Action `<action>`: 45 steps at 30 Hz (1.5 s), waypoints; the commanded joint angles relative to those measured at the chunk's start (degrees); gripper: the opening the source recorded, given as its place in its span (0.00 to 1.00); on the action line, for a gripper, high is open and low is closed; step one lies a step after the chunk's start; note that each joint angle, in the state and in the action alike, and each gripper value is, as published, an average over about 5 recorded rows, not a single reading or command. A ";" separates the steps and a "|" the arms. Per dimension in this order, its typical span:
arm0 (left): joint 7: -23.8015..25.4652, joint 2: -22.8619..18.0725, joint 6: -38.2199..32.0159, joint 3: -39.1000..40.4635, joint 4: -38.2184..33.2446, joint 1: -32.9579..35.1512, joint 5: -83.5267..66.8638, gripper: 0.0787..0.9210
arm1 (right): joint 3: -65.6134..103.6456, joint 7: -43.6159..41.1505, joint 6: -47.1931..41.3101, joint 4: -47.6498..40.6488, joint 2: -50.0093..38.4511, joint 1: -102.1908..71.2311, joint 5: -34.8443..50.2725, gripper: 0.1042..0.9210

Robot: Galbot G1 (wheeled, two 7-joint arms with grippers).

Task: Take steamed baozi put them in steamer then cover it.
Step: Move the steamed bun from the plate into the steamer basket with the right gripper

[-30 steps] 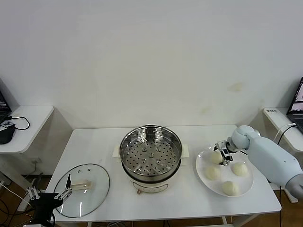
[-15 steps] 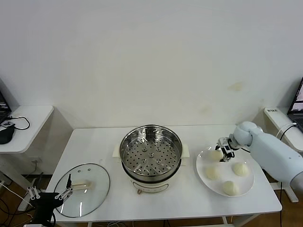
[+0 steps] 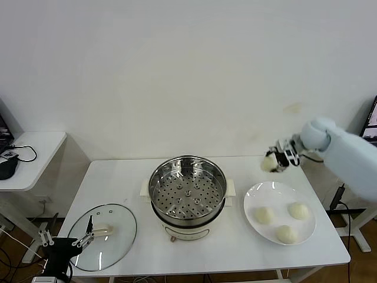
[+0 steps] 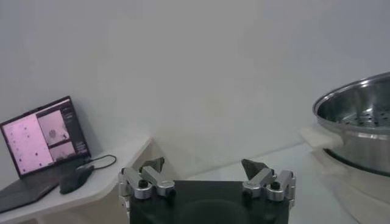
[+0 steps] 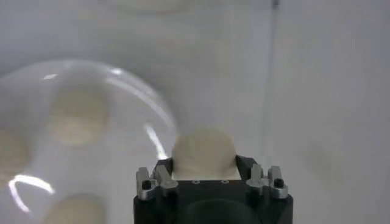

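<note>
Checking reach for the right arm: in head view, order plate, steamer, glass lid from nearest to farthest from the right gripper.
From the right gripper, shut on a baozi:
1. Plate, just below it, table's right side.
2. Steamer, centre.
3. Glass lid, front left, by the left gripper.

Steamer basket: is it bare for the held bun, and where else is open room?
The steamer is bare inside. The right end effector holds a baozi above the plate, where three buns crowd the front. Open tabletop lies behind the cover.
</note>
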 commanded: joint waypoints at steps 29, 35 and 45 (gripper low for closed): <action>0.50 -0.28 0.90 -1.09 0.25 -0.51 -1.97 0.88 | -26.00 11.40 26.75 -4.21 31.52 9.61 -9.43 0.66; 0.49 -0.63 0.82 -1.36 0.04 -0.24 -1.91 0.88 | -25.65 12.51 29.90 -7.49 32.74 8.32 -15.17 0.66; 0.51 -0.72 0.84 -1.39 0.13 -0.54 -1.91 0.88 | -25.18 13.86 32.05 -9.30 33.12 7.44 -17.99 0.67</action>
